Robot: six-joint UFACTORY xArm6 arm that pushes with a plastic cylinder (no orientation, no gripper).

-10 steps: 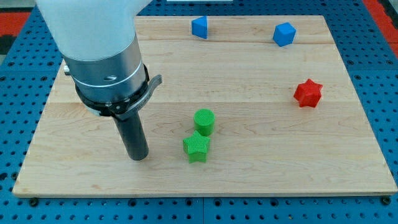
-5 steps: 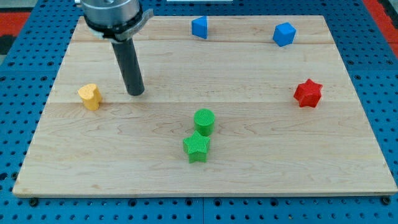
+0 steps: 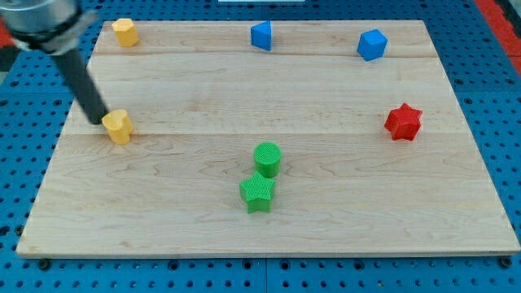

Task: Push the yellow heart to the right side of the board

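Camera view gives you the yellow heart (image 3: 118, 126) near the left edge of the board (image 3: 326, 220), about halfway between the view's top and bottom. Your tool is a plain rod with nothing to open or hold, and my tip (image 3: 96, 121) sits just to the heart's left and a touch above it, touching or nearly so; you cannot tell which from this angle. That is the relation to watch: the heart lies to the right of my tip, so a push toward the view's right would carry it across, though the slight upward offset could steer it downward.

Along that line, the green cylinder (image 3: 267, 159) and green star (image 3: 257, 192) sit a little lower, mid-board, touching each other. The red star (image 3: 403, 122) waits near the right edge at about the heart's height. A second yellow block (image 3: 124, 32), shape unclear, and two blue blocks (image 3: 260, 36) (image 3: 371, 44) line the top. The arm's upper part is cut off and blurred at the top left.
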